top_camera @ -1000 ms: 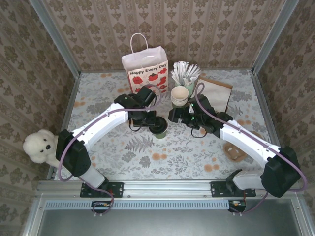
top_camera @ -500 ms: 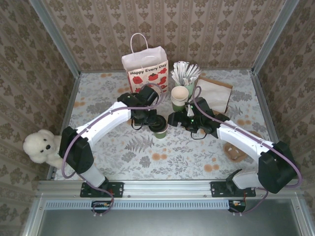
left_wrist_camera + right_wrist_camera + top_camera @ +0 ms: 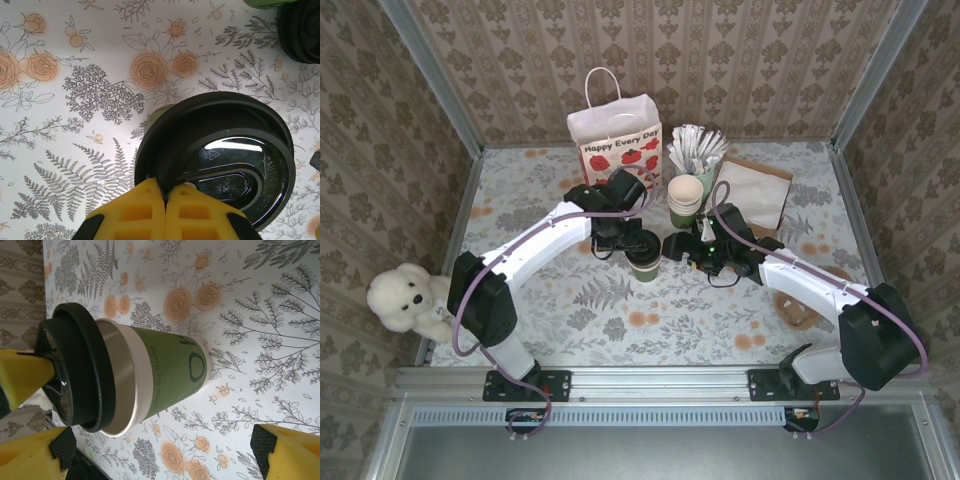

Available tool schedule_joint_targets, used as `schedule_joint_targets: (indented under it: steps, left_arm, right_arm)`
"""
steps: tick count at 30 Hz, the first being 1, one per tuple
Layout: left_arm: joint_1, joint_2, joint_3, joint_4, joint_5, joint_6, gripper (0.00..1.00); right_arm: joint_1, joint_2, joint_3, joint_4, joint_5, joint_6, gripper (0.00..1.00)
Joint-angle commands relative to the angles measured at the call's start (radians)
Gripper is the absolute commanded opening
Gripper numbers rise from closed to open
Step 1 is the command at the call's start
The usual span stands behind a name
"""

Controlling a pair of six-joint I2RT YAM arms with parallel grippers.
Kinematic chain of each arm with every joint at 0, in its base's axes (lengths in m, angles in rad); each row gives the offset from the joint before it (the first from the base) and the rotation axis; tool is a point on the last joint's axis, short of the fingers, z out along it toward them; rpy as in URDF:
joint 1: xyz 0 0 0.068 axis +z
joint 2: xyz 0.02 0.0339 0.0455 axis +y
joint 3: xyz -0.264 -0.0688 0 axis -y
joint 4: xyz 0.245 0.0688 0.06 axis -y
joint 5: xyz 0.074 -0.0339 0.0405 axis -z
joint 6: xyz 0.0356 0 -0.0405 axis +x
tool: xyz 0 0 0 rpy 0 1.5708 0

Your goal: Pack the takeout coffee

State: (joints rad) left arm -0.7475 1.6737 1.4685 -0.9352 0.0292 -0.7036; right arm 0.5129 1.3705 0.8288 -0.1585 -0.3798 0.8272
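**Q:** Where's the coffee, and what are the arms doing?

**A:** The takeout coffee (image 3: 643,262) stands upright mid-counter (image 3: 570,300), btw the two arms. The left pincer (image 3: 165,196) is closed, fingers pressed together w/ just the lid's thin raised part between them. Its tips hold the cup's black lid (image 3: 220,165), tilted over the cup. The right pincer (image 3: 160,442) is spread wide and empty, w/ the cup just ahead of the gap.

**Q:** What could go wrong?

**A:** Prob. a tip-over. The left tips hold the lid off-centre, near the rim, so a push could tilt the cup or shift the unseated lid. If the right fingers close too high, they'd squeeze the lid, not the paper wall.

**Q:** What does one view give that another doesn't?

**A:** The right wrist view gives the cup's side: green wall and a pale band under the lid. The left wrist view gives the lid's top, plus a loose lid (image 3: 302,30) nearby. The overhead view adds the flowered paper bag (image 3: 615,140) behind the arms, apart from the cup.
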Motion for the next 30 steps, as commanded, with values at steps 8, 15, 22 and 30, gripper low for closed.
schedule_joint_targets:
  steps: [8,15,22,30]
  left_arm:
    - [-0.013,0.025,0.028,-0.032,0.025,0.016,0.0]
    - [-0.018,0.043,0.032,-0.044,0.023,0.02,0.0]
    - [-0.019,0.044,0.047,-0.07,0.023,0.025,0.0]
    - [-0.02,0.047,0.115,-0.127,0.005,0.055,0.0]
  right_arm:
    - [-0.004,0.013,-0.013,0.027,-0.033,0.03,0.93]
    - [-0.004,0.045,-0.014,0.028,-0.034,0.035,0.93]
    - [-0.005,0.055,-0.014,0.027,-0.037,0.043,0.93]
    - [-0.005,0.055,-0.007,0.026,-0.044,0.043,0.93]
